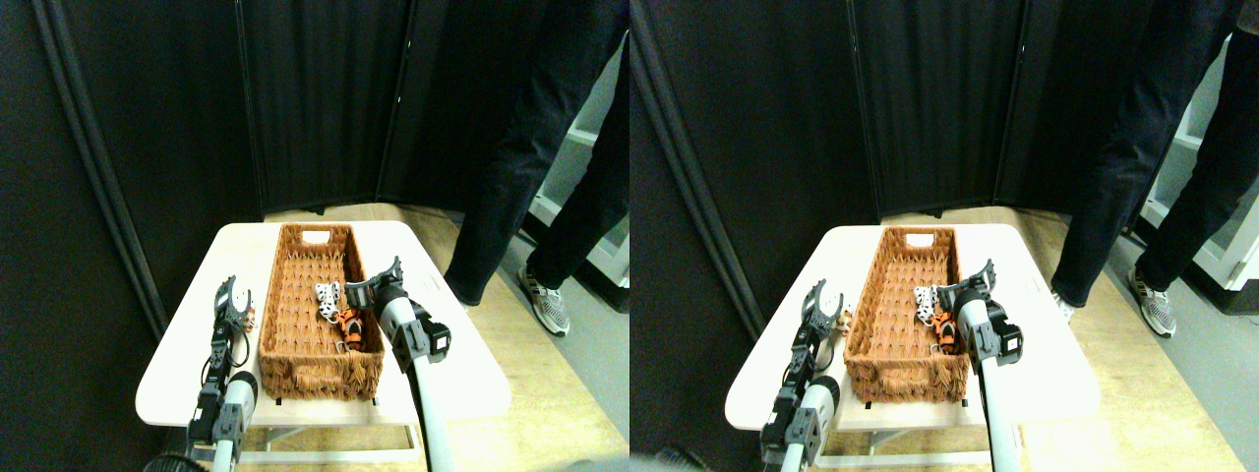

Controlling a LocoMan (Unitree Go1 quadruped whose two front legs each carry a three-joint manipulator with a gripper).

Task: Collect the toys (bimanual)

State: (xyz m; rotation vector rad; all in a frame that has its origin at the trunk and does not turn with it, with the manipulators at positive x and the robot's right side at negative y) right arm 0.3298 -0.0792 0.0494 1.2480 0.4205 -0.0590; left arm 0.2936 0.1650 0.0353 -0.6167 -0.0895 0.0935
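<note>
A long brown wicker basket lies lengthwise on the white table. Inside it, near the right wall, lie a white black-spotted toy and an orange-black striped tiger. My right gripper hangs over the basket's right rim just beside the spotted toy, jaws spread and empty. My left gripper stands left of the basket with its fingers apart. A small tan-orange toy sits on the table against its right finger, not gripped. No other toys show.
A person stands at the back right, dark trouser legs and a grey shoe on the wooden floor close to the table's right corner. Black curtain panels close off the back and left.
</note>
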